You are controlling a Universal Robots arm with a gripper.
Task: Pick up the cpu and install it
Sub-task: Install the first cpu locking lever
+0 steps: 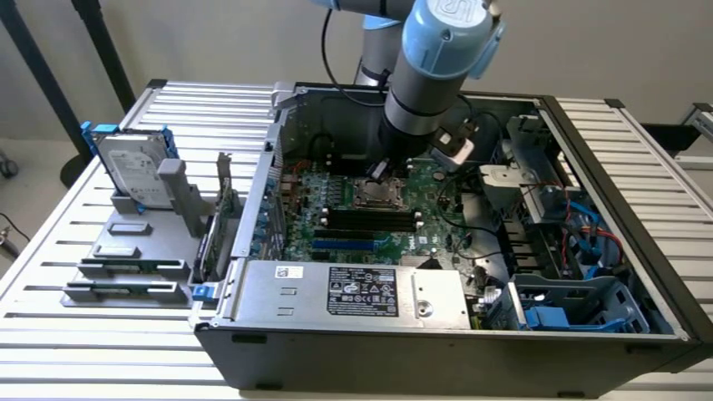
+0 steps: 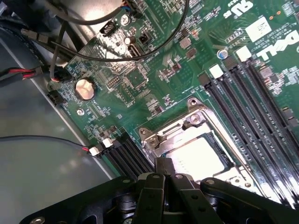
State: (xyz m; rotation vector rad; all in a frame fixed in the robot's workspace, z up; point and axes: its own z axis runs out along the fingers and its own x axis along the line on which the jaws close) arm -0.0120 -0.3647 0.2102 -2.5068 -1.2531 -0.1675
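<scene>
gripper: black gripper on the blue-and-grey arm, down inside the open dark-grey computer case, just above the metal-framed CPU socket on the green motherboard
gripper state: fingers pinched together, tips meeting at the socket's edge; nothing seen between them
cpu: small flat square chip with dull silver top, seated flat inside the socket frame, right beside the gripper tips; whether tips touch it, cannot tell
socket: in the exterior view sits mid-motherboard, directly under the arm
RAM slots: black slots run alongside the socket
hard drive: large silver drive in blue frame, upright on the grey fixture on the slatted desk, well apart from the socket, to the exterior view's left of the case
</scene>
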